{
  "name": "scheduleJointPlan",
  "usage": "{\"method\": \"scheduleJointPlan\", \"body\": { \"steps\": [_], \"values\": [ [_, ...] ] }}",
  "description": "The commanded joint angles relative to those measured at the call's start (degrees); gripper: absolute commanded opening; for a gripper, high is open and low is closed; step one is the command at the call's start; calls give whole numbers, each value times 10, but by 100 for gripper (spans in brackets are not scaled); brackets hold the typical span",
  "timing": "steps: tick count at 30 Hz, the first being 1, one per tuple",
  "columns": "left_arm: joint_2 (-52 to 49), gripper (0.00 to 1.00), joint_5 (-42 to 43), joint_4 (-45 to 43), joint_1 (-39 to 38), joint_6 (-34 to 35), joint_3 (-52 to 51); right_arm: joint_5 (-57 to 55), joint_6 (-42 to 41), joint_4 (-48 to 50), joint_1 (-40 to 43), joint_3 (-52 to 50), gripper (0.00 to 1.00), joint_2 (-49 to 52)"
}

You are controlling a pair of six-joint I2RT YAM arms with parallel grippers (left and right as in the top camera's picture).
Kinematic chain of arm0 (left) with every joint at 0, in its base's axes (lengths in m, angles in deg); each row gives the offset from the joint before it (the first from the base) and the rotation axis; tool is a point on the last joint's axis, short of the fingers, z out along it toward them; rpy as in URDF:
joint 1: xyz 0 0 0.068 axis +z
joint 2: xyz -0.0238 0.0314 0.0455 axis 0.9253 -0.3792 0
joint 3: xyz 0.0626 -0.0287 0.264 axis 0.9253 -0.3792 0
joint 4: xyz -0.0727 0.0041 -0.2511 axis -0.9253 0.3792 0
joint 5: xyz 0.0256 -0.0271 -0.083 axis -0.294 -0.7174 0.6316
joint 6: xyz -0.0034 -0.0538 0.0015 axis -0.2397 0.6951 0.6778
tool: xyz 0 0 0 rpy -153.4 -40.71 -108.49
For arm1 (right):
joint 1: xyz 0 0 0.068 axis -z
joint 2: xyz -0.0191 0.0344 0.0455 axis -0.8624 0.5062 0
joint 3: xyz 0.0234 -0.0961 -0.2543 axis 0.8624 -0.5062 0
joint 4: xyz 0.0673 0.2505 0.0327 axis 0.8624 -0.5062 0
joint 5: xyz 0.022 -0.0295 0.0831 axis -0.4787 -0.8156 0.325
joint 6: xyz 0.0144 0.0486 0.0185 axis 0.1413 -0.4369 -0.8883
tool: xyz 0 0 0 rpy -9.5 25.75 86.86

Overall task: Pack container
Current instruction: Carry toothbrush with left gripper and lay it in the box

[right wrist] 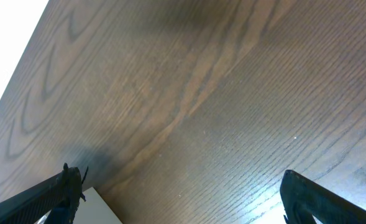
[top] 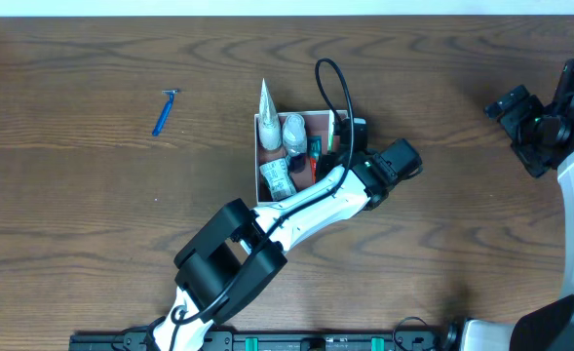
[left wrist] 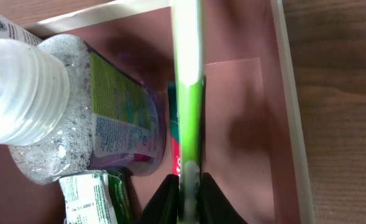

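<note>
The container (top: pixel 318 118) is a square white-walled box with a pinkish-brown inside (left wrist: pixel 245 118) at the table's middle. It holds a clear bottle with a white ribbed cap (left wrist: pixel 21 93), a white tube (top: pixel 267 107) leaning over the far wall, a green-and-white packet (left wrist: pixel 86 199) and a red item (left wrist: pixel 175 158). My left gripper (left wrist: pixel 187 199) reaches into the box and is shut on a green toothbrush (left wrist: pixel 187 93), its handle running up the left wrist view. My right gripper (right wrist: pixel 179 199) is open and empty over bare wood at the far right (top: pixel 540 122).
A blue razor (top: pixel 164 113) lies on the wooden table left of the container. The left arm (top: pixel 267 229) stretches from the front edge to the box. A black cable (top: pixel 340 83) loops over the box's far right corner.
</note>
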Motion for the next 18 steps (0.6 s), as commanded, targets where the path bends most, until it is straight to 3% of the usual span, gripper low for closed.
{"method": "scheduleJointPlan", "body": {
  "steps": [1, 2, 11, 18],
  "values": [
    [-5, 17, -4, 1, 5, 5, -5, -2, 7, -1, 3, 1, 99, -7],
    [-5, 21, -4, 1, 5, 5, -5, -2, 7, -1, 3, 1, 99, -7],
    [-5, 22, -7, -6, 6, 0, -4, -2, 7, -1, 3, 1, 99, -7],
    [42, 22, -7, -16, 3, -150, 37, -2, 7, -1, 3, 1, 99, -7]
  ]
}}
